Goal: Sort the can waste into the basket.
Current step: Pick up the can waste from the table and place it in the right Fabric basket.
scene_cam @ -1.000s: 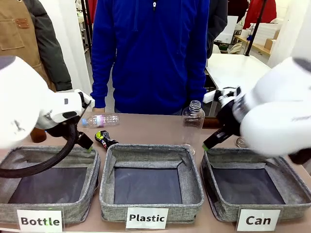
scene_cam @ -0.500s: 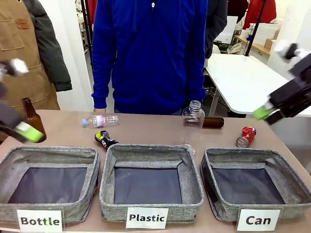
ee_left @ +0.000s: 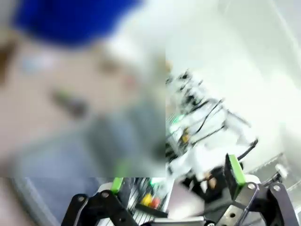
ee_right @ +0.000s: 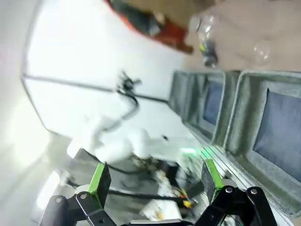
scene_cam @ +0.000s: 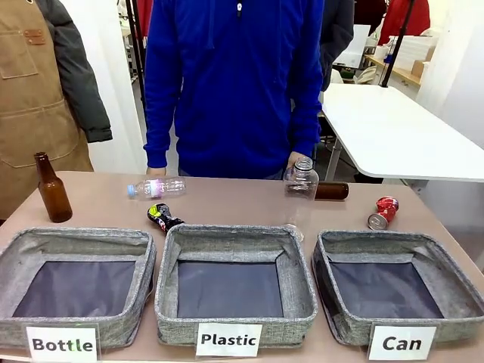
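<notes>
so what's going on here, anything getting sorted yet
Neither can is sorted yet. The red can lies on the table just behind the Can basket, which is empty. The black can lies by the far left corner of the Plastic basket. The left end effector and right end effector are both open and hold nothing. A person's hand is right by the upright plastic bottle.
</notes>
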Action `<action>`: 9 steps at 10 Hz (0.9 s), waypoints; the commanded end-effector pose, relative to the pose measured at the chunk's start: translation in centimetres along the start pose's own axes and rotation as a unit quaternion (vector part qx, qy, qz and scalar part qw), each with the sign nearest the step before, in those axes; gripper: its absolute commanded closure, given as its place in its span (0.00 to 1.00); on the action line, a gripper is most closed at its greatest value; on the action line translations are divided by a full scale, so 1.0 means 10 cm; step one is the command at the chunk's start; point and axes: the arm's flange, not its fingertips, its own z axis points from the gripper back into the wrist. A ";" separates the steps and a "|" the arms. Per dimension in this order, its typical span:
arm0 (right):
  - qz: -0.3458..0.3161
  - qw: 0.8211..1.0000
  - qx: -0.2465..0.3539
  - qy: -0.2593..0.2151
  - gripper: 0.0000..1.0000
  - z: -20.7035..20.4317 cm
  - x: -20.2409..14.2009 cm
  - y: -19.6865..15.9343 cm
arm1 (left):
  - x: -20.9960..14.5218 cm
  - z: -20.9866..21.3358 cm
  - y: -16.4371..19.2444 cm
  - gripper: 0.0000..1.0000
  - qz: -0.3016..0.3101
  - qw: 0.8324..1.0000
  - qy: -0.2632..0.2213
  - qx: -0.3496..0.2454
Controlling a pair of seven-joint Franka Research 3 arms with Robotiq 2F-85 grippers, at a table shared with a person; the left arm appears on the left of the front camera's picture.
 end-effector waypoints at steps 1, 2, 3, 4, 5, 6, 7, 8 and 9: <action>-0.043 0.995 0.032 -0.082 0.00 0.11 0.17 -0.20 | -0.06 -0.83 0.03 0.00 -0.026 0.999 -0.022 -0.030; 0.000 1.000 0.000 0.000 0.00 0.00 0.00 0.00 | 0.00 0.00 0.00 0.00 0.000 1.000 0.000 0.000; 0.000 1.000 0.000 0.000 0.00 0.00 0.00 0.00 | 0.00 0.00 0.00 0.00 0.000 1.000 0.000 0.000; 0.000 1.000 0.000 0.000 0.00 0.00 0.00 0.00 | 0.00 0.00 0.00 0.00 0.000 1.000 0.000 0.000; 0.000 1.000 0.000 0.000 0.00 0.00 0.00 0.00 | 0.00 0.00 0.00 0.00 0.000 1.000 0.000 0.000; 0.000 1.000 0.000 0.000 0.00 0.00 0.00 0.00 | 0.00 0.00 0.00 0.00 0.000 1.000 0.000 0.000; 0.000 1.000 0.000 0.000 0.00 0.00 0.00 0.00 | 0.00 0.00 0.00 0.00 0.000 1.000 0.000 0.000; 0.000 1.000 0.000 0.000 0.00 0.00 0.00 0.00 | 0.00 0.00 0.00 0.00 0.000 1.000 0.000 0.000; 0.000 1.000 0.000 0.000 0.00 0.00 0.00 0.00 | 0.00 0.00 0.00 0.00 0.000 1.000 0.000 0.000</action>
